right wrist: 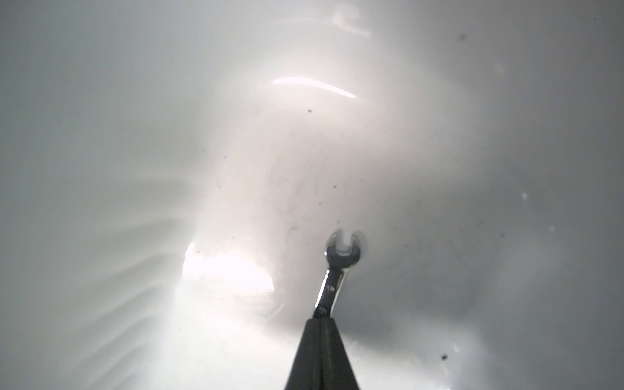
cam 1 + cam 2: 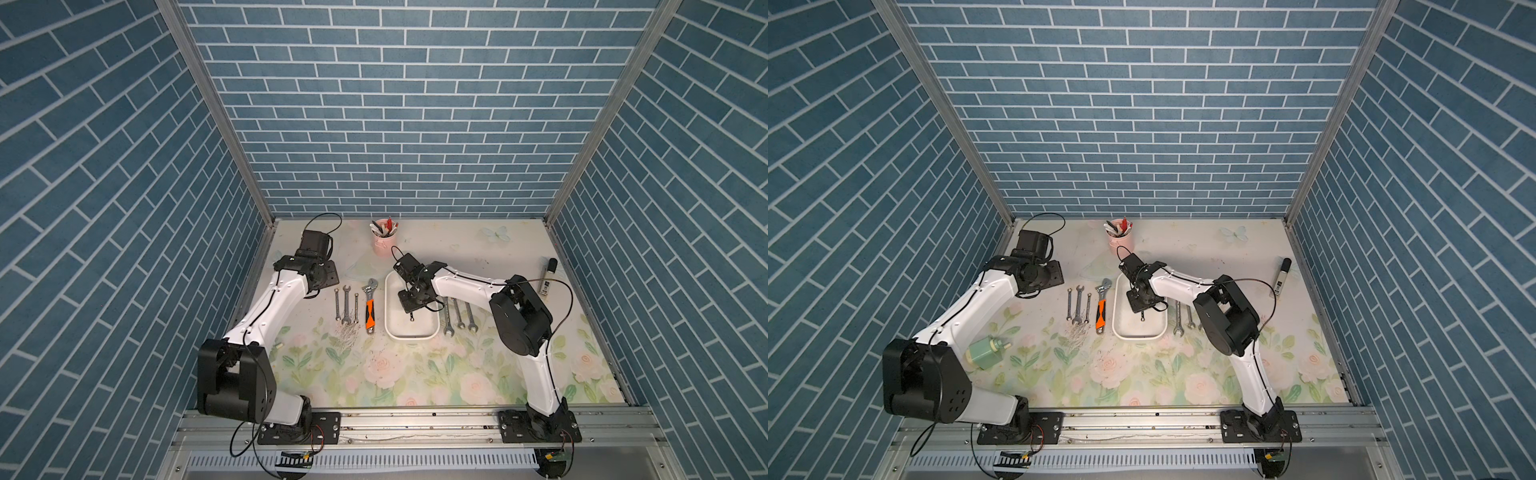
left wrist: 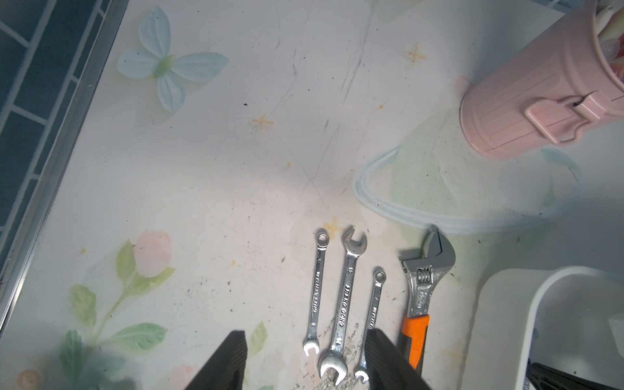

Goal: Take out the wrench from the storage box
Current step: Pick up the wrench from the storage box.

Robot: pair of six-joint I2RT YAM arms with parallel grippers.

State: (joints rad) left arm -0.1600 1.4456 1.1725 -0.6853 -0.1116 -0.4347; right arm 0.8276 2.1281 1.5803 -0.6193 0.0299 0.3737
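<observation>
The right pincer (image 1: 319, 320) is clenched on the thin shank of a small wrench (image 1: 338, 266), low inside the white box (image 2: 411, 337). The open-ended head sticks out past the fingertips, close over the box floor, and I cannot tell whether it is touching. The grip looks narrow and near one end, so I judge the best lift to be straight up and slow, with the wrist held level so the free end does not swing or pivot between the pads. The tool should rise above the rim before it moves sideways, because the walls are close and a dragged tip could catch or shift the box. A bare patch of the surface (image 2: 415, 374) in front of the box seems a safe place to set it down. It is away from the three small wrenches (image 2: 345, 305) and the orange-handled wrench (image 2: 370, 307) on one side of the box, and from three more wrenches (image 2: 458, 316) on the other. The right arm reaches in from its base at the near edge, elbow raised, forearm stretched across the box and wrist bent steeply down. The left pincer (image 3: 305, 332) is released and holds nothing. It hangs to the left of the three small wrenches, with its arm stretched toward the far left corner, well clear of the box.
</observation>
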